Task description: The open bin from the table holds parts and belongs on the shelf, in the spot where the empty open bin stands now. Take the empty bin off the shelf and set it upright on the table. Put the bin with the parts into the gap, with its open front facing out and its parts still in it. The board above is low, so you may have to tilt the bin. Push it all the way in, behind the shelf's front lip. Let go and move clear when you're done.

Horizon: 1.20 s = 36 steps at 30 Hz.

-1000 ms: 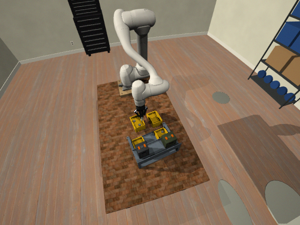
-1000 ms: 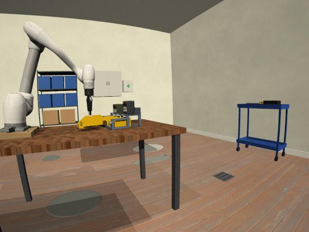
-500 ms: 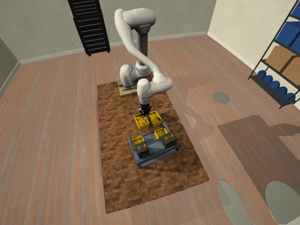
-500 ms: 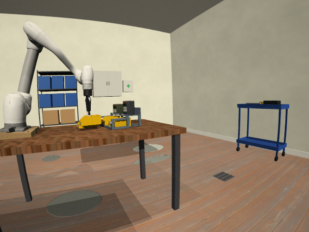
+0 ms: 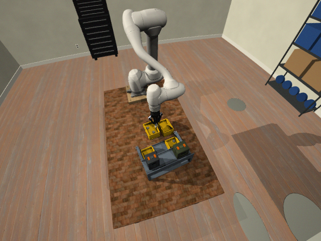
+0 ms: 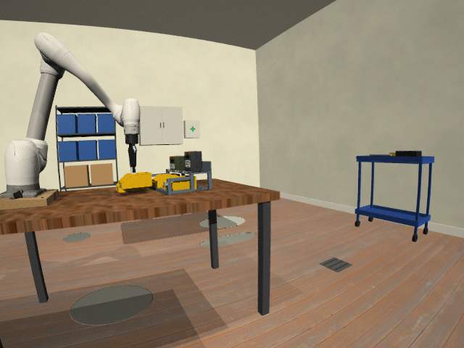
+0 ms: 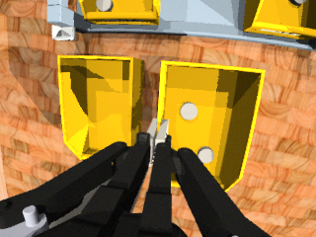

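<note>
The yellow bin with parts (image 7: 211,125) is on the table just in front of the grey shelf (image 5: 164,158), with two grey parts in it. It also shows in the overhead view (image 5: 151,130). The empty yellow bin (image 7: 99,106) (image 5: 165,127) stands upright right beside it on the table. My gripper (image 7: 160,128) points straight down and is shut on the parts bin's side wall, the one next to the empty bin. The gripper also shows in the overhead view (image 5: 155,121) and the side view (image 6: 133,166). The shelf's middle spot (image 5: 160,149) is a gap.
Two more yellow bins (image 5: 147,150) (image 5: 172,142) sit at the shelf's ends, each holding a part. Two dark boxes (image 5: 152,159) (image 5: 180,149) stand on the low board above. My arm's base (image 5: 137,85) is at the table's far end.
</note>
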Each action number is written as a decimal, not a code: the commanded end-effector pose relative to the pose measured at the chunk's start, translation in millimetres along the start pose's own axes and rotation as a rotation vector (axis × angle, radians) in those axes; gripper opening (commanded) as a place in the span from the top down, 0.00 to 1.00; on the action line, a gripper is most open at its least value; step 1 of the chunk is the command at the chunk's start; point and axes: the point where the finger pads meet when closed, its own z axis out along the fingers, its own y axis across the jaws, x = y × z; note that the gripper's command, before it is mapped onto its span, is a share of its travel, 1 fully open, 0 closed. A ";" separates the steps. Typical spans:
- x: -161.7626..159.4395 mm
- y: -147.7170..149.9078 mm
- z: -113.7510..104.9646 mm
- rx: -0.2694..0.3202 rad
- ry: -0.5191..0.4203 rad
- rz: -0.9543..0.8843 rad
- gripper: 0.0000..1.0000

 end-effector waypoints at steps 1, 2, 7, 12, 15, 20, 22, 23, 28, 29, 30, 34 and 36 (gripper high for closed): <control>-3.0 -0.7 2.2 -0.003 -0.001 -0.003 0.90; -3.0 -0.7 2.2 -0.003 -0.001 -0.003 0.90; -3.0 -0.7 2.2 -0.003 -0.001 -0.003 0.90; -3.0 -0.7 2.2 -0.003 -0.001 -0.003 0.90; -3.1 -0.7 2.2 -0.003 -0.001 -0.003 0.90; -5.1 -1.2 4.3 -0.003 -0.001 -0.003 0.90; -6.7 -1.5 6.0 -0.003 -0.001 -0.003 0.90; -7.5 -1.7 6.8 -0.003 -0.001 -0.003 0.90; -9.2 -2.1 8.6 -0.003 -0.001 -0.003 0.90; -9.4 -2.1 8.8 -0.003 -0.001 -0.003 0.90; -9.5 -2.1 8.9 -0.003 -0.001 -0.003 0.90; -9.5 -2.1 9.0 -0.003 -0.001 -0.003 0.90; -9.5 -2.1 9.0 -0.003 -0.001 -0.003 0.90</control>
